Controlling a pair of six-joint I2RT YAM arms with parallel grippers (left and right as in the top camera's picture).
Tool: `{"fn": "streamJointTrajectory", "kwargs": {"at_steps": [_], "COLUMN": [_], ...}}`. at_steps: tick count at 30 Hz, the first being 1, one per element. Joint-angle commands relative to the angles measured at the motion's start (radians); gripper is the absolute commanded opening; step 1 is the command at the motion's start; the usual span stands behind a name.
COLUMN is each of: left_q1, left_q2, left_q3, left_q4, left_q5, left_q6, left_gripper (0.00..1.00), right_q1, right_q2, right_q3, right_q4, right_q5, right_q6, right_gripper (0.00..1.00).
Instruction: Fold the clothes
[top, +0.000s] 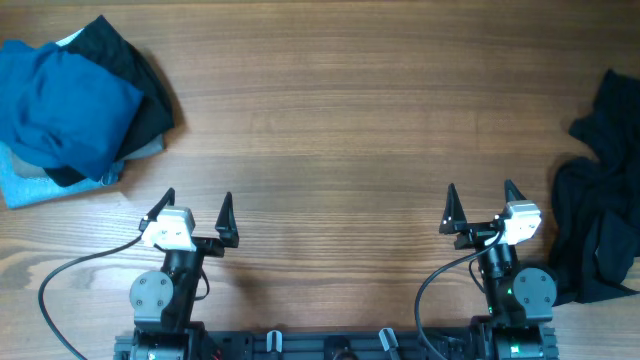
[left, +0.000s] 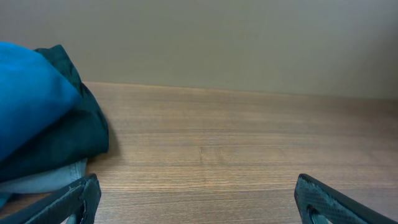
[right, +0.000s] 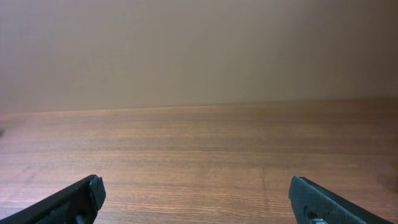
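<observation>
- Overhead view shows both tools along the near edge of the desk (top: 340, 120). The left tool (top: 198, 200) and the right tool (top: 480, 193) each have their jaws spread wide apart with nothing between them.
- The clothes (top: 110, 125) lie in two lots at opposite ends of the desk.
- A heap (top: 150, 118) sits at the far left. The blue shirt (top: 65, 105) is crumpled on top, a black piece (top: 135, 60) lies beneath and behind it, and a light blue piece (top: 25, 188) pokes out at its near edge.
- A separate black garment (top: 600, 220) lies rumpled at the right edge, partly cut off by the frame.
- The blue shirt lies forward and to the left of the left tool, near it but not touching, so the left tool is plainly the nearer one. The right tool is well apart from that heap, across the middle of the desk.
- The black garment lies just to the right of the right tool, which is the nearer one for it.
- Left wrist view agrees: the heap fills the left side ahead of the spread jaws.
- The blue shirt is bunched with no clear long axis, and collar and hem cannot be made out.
- Nothing looks folded yet. The likely first move is for the left tool to reach forward-left and draw the shirt to the middle, where both tools could spread it.
</observation>
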Motion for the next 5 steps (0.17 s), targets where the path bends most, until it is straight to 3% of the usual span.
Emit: {"fn": "streamJointTrajectory", "kwargs": {"at_steps": [1, 5], "left_q1": [0.008, 0.008], "left_q2": [-0.011, -0.011], "left_q3": [-0.008, -0.008], "left_q4": [0.001, 0.001], "left_q5": [0.013, 0.013], "left_q6": [0.019, 0.019], "left_gripper": [1.00, 1.00], "right_q1": [0.003, 0.003], "right_q2": [-0.005, -0.005], "right_q3": [-0.001, -0.001], "right_q4": [0.003, 0.002], "right_q5": [0.014, 0.014], "right_q6": [0.010, 0.010], "right_gripper": [1.00, 1.00]}}
